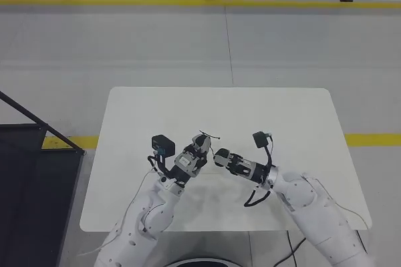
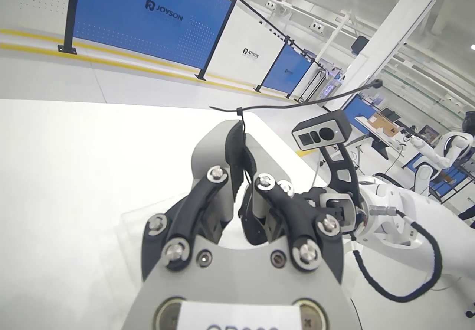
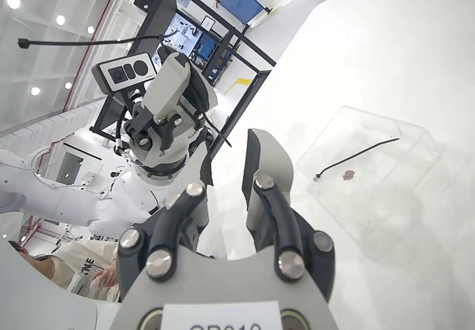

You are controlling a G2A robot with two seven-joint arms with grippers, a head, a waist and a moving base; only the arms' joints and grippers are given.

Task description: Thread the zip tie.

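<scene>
My left gripper (image 2: 243, 146) is shut on a black zip tie (image 2: 243, 131) that runs up between its pads. Just above the fingertips, a thin black strand (image 2: 297, 107) crosses it at a small block and ends far off in a square head (image 2: 376, 82). In the top view the left gripper (image 1: 199, 148) is tilted up over the middle of the table, with the tie (image 1: 207, 135) sticking out of it. My right gripper (image 3: 232, 160) is open and holds nothing. It faces the left gripper (image 3: 167, 86) from close by. The tie's pointed tail (image 3: 222, 138) pokes out toward the right fingertips.
A clear plastic tray (image 3: 412, 175) lies on the white table (image 1: 287, 120) below the grippers. It holds a second black zip tie (image 3: 356, 157) and a small brown scrap (image 3: 349, 175). A dark framed stand (image 1: 20, 173) stands off the table's left side.
</scene>
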